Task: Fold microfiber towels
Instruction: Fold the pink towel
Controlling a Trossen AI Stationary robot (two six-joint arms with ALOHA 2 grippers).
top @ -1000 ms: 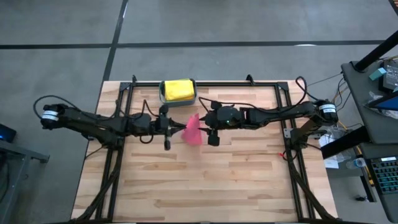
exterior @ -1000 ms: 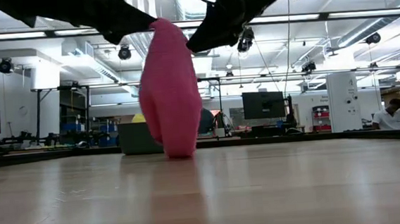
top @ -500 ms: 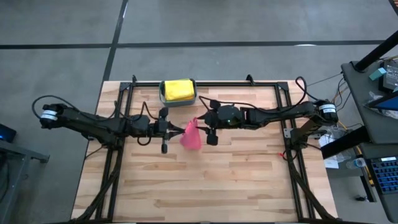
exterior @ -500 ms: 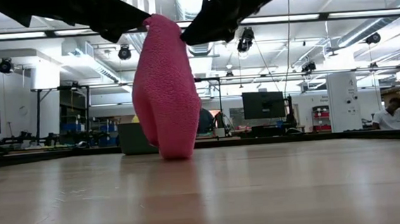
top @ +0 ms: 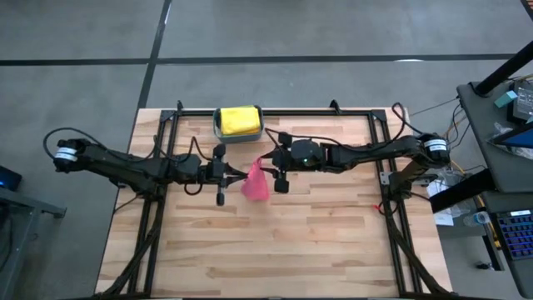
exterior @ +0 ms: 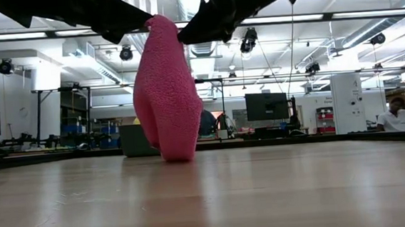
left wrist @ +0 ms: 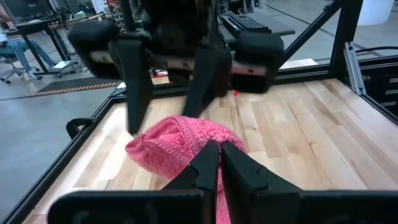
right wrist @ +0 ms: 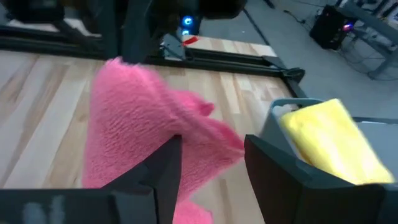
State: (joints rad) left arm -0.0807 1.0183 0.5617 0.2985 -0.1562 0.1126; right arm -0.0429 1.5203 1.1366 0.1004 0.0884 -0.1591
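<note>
Near the middle of the pale wooden slatted counter (top: 333, 242), toward its far edge, a small pink fuzzy microfiber towel (top: 256, 182) hangs bunched between the two arms, its lower end touching the boards in the low view (exterior: 167, 94). The left end effector (left wrist: 216, 163) is pinched fully together on one upper corner of the pink towel (left wrist: 180, 144), reaching in from the left side of the counter (top: 236, 173). The right end effector (right wrist: 208, 163) stands opposite, just beside the cloth, with its two dark fingers (right wrist: 166, 168) parted; a fold of the pink towel (right wrist: 140, 134) lies between them, and whether they press it cannot be told. From above, the right end effector (top: 271, 173) sits close against the towel's right edge.

Beyond the towel, at the far edge of the counter, a teal rectangular plastic bin (top: 218, 125) holds a folded yellow microfiber towel (top: 238, 119); the same yellow cloth (right wrist: 336, 140) shows in the right wrist view.

Compared with a second ago, the right arm has shifted slightly leftward, bringing the two end effectors nearer one another, and the right fingers have narrowed a little. The pink towel has moved a touch to the left with them and has bulged wider in the low view, hanging as a fatter, more rounded lump than the slimmer drape seen before. The bin and the yellow towel have not moved.
</note>
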